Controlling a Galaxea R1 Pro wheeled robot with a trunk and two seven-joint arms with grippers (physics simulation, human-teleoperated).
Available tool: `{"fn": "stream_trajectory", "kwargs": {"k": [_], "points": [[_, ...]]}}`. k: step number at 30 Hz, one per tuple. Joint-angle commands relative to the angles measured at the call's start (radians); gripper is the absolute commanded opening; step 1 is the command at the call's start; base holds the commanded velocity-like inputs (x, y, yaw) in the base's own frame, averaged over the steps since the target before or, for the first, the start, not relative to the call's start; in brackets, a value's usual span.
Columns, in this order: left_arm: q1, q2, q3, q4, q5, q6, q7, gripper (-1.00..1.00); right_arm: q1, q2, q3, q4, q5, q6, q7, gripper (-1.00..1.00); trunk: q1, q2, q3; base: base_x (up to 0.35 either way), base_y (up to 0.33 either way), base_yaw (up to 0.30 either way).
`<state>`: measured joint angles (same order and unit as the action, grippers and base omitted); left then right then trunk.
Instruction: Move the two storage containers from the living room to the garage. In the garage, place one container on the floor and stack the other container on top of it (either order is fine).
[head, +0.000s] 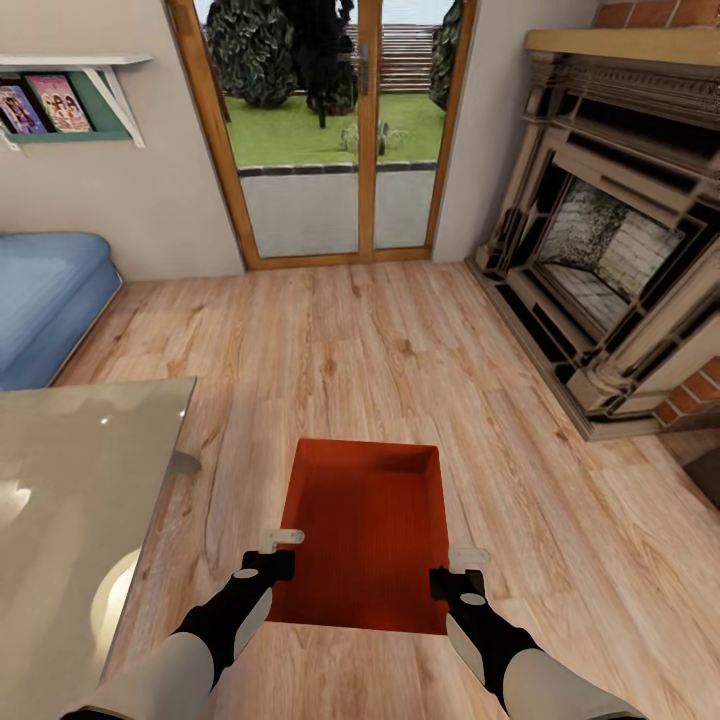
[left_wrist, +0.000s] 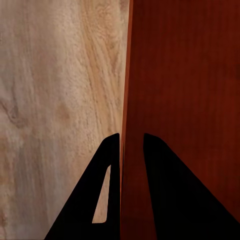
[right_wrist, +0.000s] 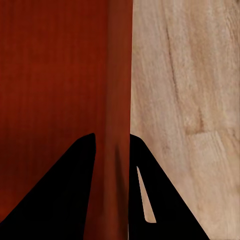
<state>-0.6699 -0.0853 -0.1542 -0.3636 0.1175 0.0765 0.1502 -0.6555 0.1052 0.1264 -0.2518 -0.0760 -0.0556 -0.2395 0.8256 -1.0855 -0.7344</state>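
One orange-red open-top storage container (head: 368, 520) is held just in front of me over the light wood-plank floor (head: 380, 340) of the living room. My left gripper (head: 283, 545) is shut on its left wall. In the left wrist view the gripper (left_wrist: 131, 136) has a dark finger on each side of that thin wall, with the container (left_wrist: 185, 75) on one side and floor planks on the other. My right gripper (head: 468, 560) is shut on the right wall in the same way. The right wrist view shows the gripper (right_wrist: 112, 135) astride the container's (right_wrist: 50, 65) rim.
A glass-topped table (head: 80, 470) stands close at the left, with a blue sofa (head: 40, 290) behind it. The brick fireplace (head: 620, 230) lines the right side. Wood-framed glass doors (head: 340, 130) are straight ahead, and a wall shelf with books (head: 60, 100) hangs at upper left.
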Motion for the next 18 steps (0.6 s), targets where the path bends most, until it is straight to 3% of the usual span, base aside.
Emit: {"fn": "stream_trajectory", "kwargs": {"k": [1, 18], "points": [[0.000, -0.001, 0.001, -0.006, -0.004, 0.005, 0.014, -1.00, 0.000, 0.001, -0.004, 0.005, -0.023, -0.004, -0.004, -1.00, 0.000, 0.000, 0.001, 0.000, 0.000, 0.000], [0.000, -0.001, 0.001, -0.005, -0.004, 0.005, 0.014, -1.00, -0.001, 0.001, -0.005, 0.005, -0.024, -0.004, -0.004, -1.00, 0.000, 0.000, 0.029, 0.000, 0.000, 0.000]]}}
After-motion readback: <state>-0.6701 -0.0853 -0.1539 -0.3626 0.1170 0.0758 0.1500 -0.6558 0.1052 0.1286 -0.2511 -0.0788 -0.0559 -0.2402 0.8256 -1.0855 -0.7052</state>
